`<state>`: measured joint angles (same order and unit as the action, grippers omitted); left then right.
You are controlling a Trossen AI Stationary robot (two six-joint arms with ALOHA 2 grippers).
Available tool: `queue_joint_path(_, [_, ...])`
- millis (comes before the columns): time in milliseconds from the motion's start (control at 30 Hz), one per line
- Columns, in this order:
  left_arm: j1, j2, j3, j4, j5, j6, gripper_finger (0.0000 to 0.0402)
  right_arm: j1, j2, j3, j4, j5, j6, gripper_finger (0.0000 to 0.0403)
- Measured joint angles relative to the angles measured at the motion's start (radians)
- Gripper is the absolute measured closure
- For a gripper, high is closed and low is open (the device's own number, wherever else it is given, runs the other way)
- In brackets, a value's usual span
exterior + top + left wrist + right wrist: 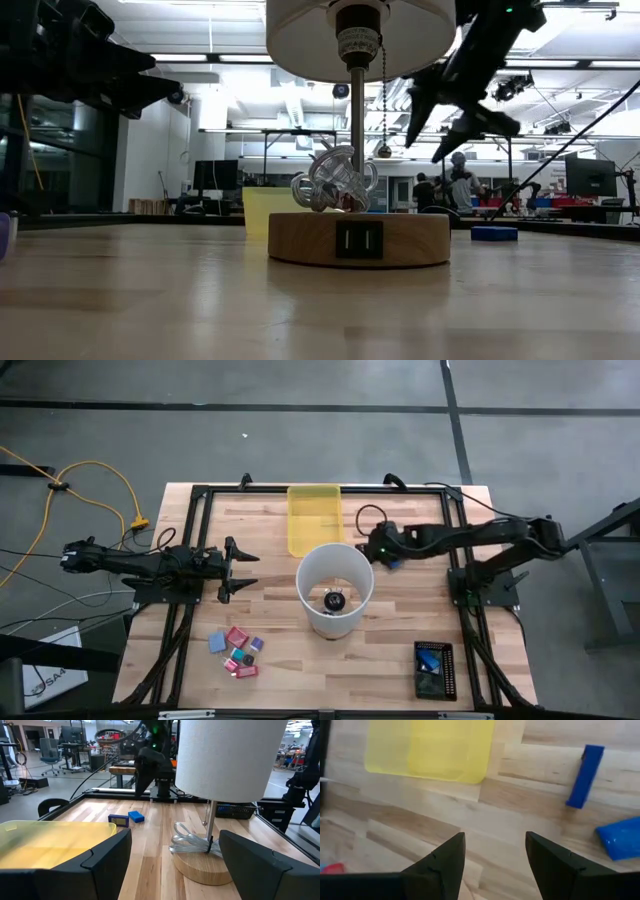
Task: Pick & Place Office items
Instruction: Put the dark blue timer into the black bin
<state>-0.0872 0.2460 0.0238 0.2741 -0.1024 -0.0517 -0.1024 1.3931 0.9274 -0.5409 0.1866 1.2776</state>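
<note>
The left gripper [243, 569] waits spread and empty, the small pieces [237, 651] lying near it toward the table's [400, 660] front edge, while the right gripper [372, 546], spread and empty, hovers over two blue pieces [620, 837] just beside the lamp [335, 588], apparently reaching; next it must lower and close.

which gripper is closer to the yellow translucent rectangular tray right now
Right. The right gripper hangs open just past the yellow translucent rectangular tray, off its corner nearest the lamp. The left gripper, open, sits farther off across the table's left side.
</note>
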Motion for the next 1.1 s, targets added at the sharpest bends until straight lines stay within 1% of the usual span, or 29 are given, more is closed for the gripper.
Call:
queue_joint_path(167, [0.000,0.000,0.000,0.000,0.000,0.000,0.0109,-0.031,0.081,0.084,-0.007,-0.011,-0.050,0.0208])
queue_joint_path(333, [0.000,0.000,0.000,0.000,0.000,0.000,0.0109,-0.055,0.150,0.180,-0.050,-0.010,-0.098,0.0208])
queue_joint_path(433, [0.000,0.000,0.000,0.000,0.000,0.000,0.0109,-0.064,0.172,0.211,-0.125,-0.002,-0.097,0.0208])
queue_joint_path(600, [0.000,0.000,0.000,0.000,0.000,0.000,0.0109,-0.082,0.183,0.214,-0.271,-0.005,0.013,0.0208])
queue_joint_path(733, [0.000,0.000,0.000,0.000,0.000,0.000,0.0109,-0.089,0.189,0.214,-0.350,0.004,0.107,0.0208])
queue_joint_path(900, [0.000,0.000,0.000,0.000,0.000,0.000,0.0109,-0.092,0.216,0.215,-0.386,0.025,0.136,0.0208])
queue_joint_path(1100, [0.000,0.000,0.000,0.000,0.000,0.000,0.0109,-0.119,0.275,0.214,-0.380,-0.001,0.134,0.0208])
